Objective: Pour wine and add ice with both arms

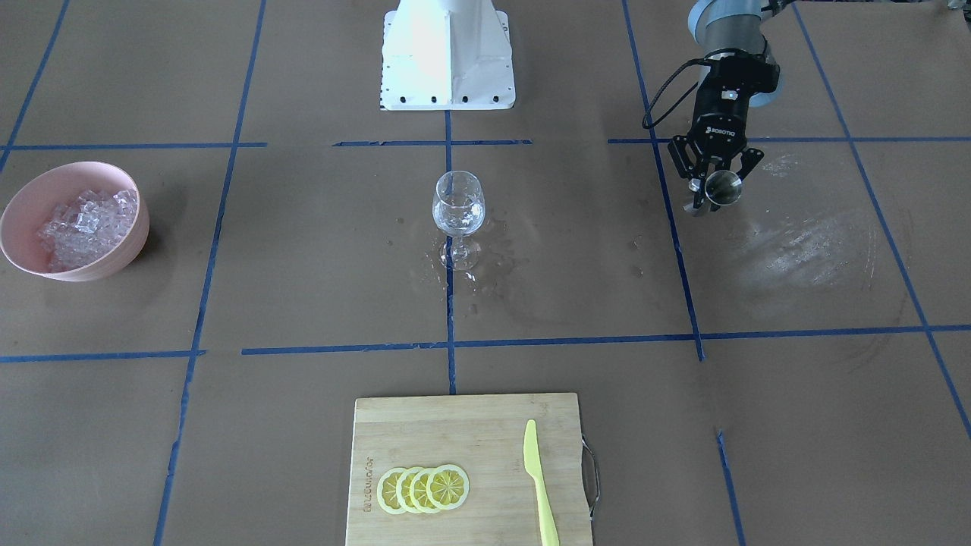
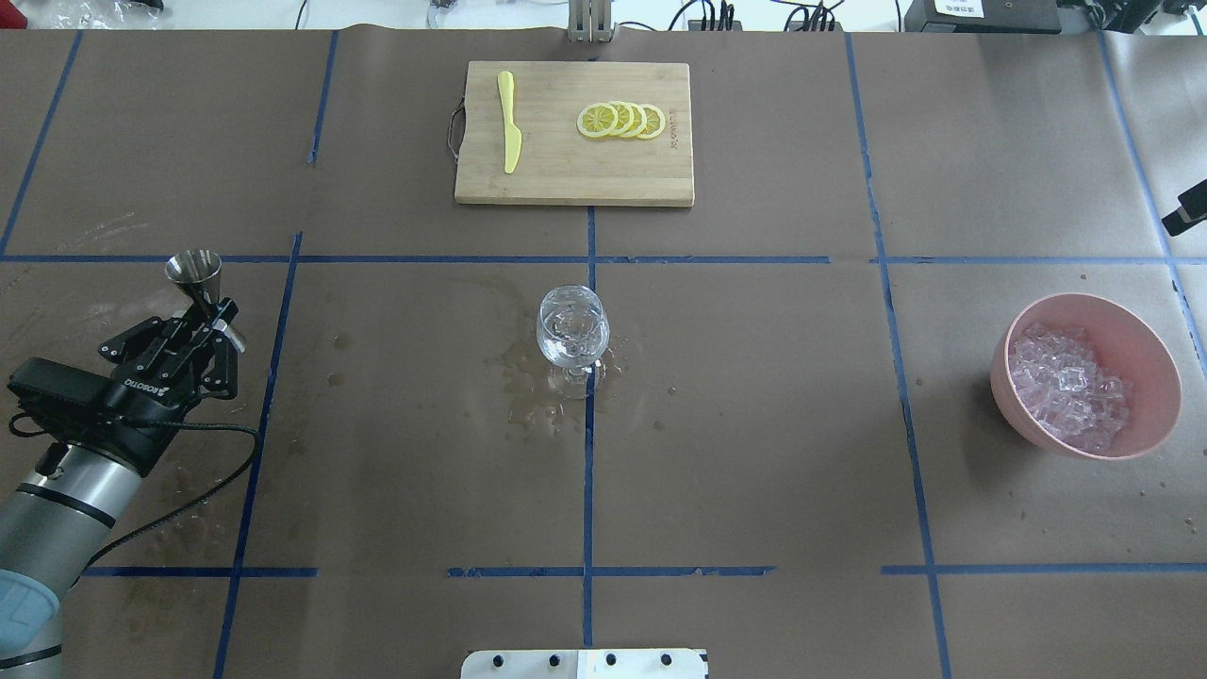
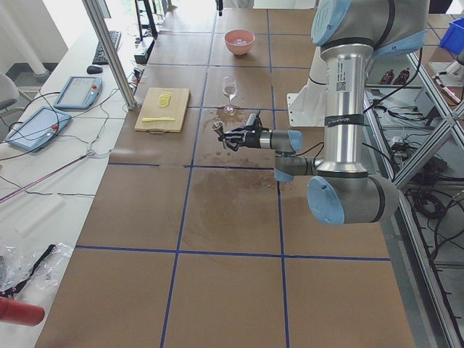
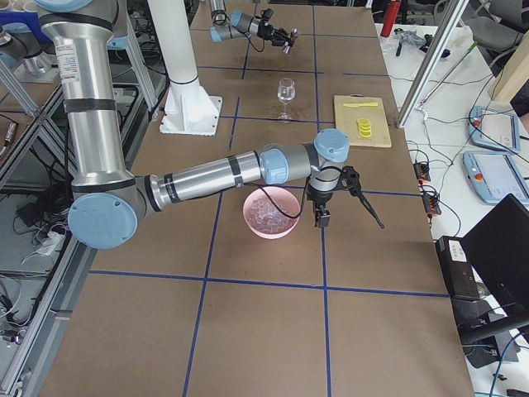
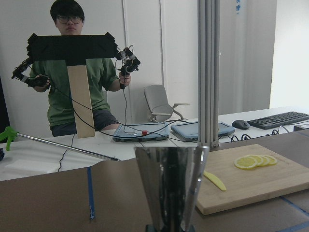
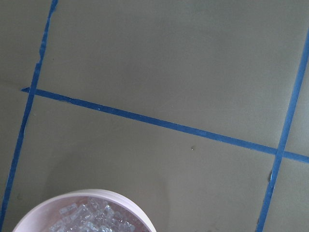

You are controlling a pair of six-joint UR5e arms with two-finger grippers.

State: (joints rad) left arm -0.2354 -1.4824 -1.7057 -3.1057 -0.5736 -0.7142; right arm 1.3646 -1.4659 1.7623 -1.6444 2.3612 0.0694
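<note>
Two worries: with left pincer clenched on steel jigger, well apart from wine glass holding barely visible wine, could skid glass on wet tabletop; by ice in pink bowl, right pincer wide open, may fumble.

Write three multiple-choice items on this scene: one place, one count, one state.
1. Where are the lemon slices? A in the bowl; B on the cutting board; C in the glass.
2. How many slices? A two; B six; C four.
3. What is the left hand doing? A gripping a metal cup; B open, empty; C gripping the knife.
B: they lie on the board. C: four overlapping rounds show. A: it is clamped on the cup's narrow waist.
</note>
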